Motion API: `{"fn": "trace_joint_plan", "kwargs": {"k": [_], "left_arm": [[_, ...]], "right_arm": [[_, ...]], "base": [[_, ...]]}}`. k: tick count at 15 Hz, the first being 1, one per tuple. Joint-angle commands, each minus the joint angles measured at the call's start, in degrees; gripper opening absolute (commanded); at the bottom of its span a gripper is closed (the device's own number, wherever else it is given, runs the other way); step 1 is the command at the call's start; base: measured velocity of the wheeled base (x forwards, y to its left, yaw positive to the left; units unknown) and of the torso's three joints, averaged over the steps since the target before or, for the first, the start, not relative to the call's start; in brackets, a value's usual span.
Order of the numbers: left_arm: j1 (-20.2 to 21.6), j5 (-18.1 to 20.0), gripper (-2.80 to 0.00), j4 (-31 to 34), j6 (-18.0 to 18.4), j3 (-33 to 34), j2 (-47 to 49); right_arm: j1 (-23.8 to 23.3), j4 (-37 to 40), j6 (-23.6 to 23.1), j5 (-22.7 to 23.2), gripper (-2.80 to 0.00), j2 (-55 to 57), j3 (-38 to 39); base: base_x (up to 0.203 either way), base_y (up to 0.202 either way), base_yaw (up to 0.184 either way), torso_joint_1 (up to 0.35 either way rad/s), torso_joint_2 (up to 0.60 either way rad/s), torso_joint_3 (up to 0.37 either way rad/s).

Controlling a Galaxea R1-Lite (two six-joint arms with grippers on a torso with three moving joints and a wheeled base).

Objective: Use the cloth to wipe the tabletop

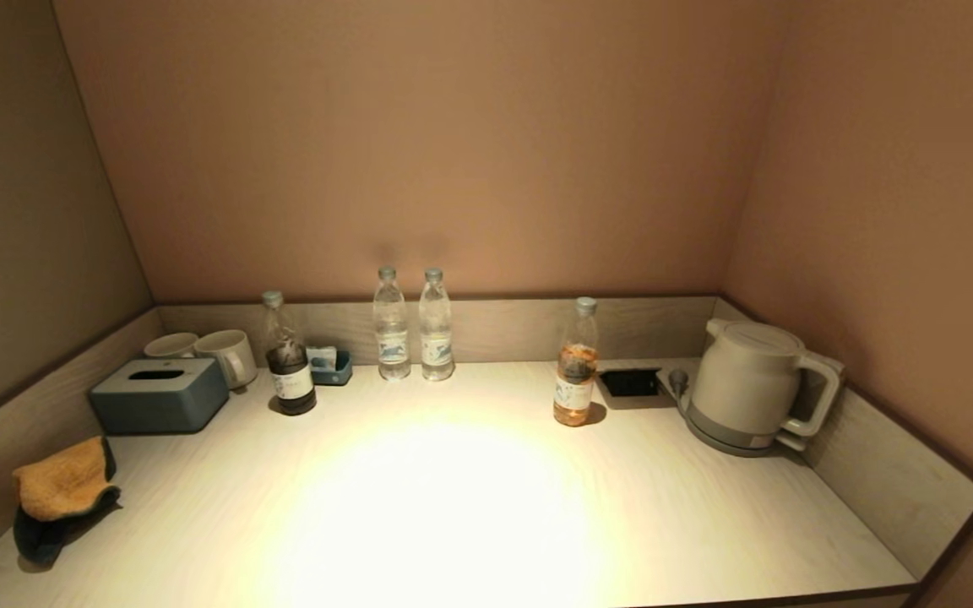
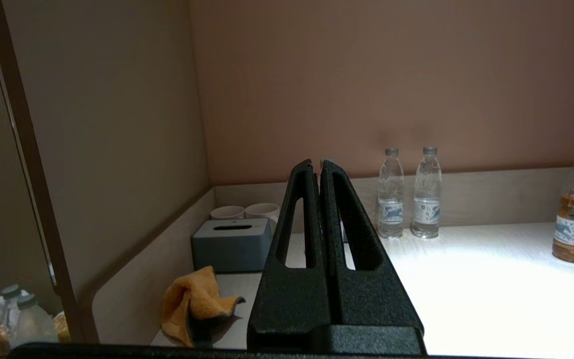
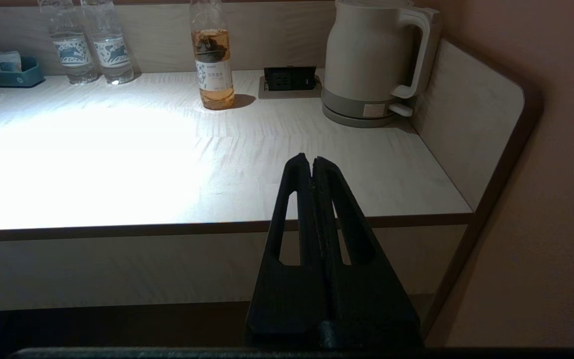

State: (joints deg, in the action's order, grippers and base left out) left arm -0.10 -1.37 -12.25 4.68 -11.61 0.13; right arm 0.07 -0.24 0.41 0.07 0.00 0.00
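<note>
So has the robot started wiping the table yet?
Not yet. Nothing looks wiped: the cloth lies crumpled at the left end of the tabletop, untouched. The left gripper and the right gripper are both shut and empty, short of the table. Picking up the cloth and all the wiping are left.

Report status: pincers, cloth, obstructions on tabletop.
Left pincer shut, empty. Right pincer shut, off the tabletop edge. Cloth crumpled at left rim, untouched. Bottles, kettle along back.
</note>
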Motion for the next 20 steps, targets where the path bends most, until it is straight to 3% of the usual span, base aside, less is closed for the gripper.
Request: {"fn": "trace_joint_plan", "kwargs": {"k": [1,5,9,14,20], "left_arm": [[0.01,-0.06,-2.80,-2.95,-0.04,4.29,-0.13],[0.01,0.12,-2.80,-6.74,0.03,10.49,-0.13],[0.01,0.49,-2.80,-4.97,-1.61,11.61,-0.13],[0.01,2.07,-2.80,7.51,-4.15,11.61,-0.13],[0.01,1.72,-2.80,12.87,-4.24,11.61,-0.13]], "right_arm": [[0.01,-0.02,0.02,0.01,-2.80,0.00,0.00],[0.01,-0.02,0.02,0.01,-2.80,0.00,0.00],[0.01,-0.02,0.02,0.01,-2.80,0.00,0.00],[0.01,-0.02,0.02,0.01,-2.80,0.00,0.00],[0.10,-0.02,0.02,0.01,-2.80,0.00,0.00]], "base": [[0.000,0.000,0.000,0.000,0.00,0.000],[0.000,0.000,0.000,0.000,0.00,0.000],[0.000,0.000,0.000,0.000,0.00,0.000],[0.000,0.000,0.000,0.000,0.00,0.000],[0.000,0.000,0.000,0.000,0.00,0.000]]}}
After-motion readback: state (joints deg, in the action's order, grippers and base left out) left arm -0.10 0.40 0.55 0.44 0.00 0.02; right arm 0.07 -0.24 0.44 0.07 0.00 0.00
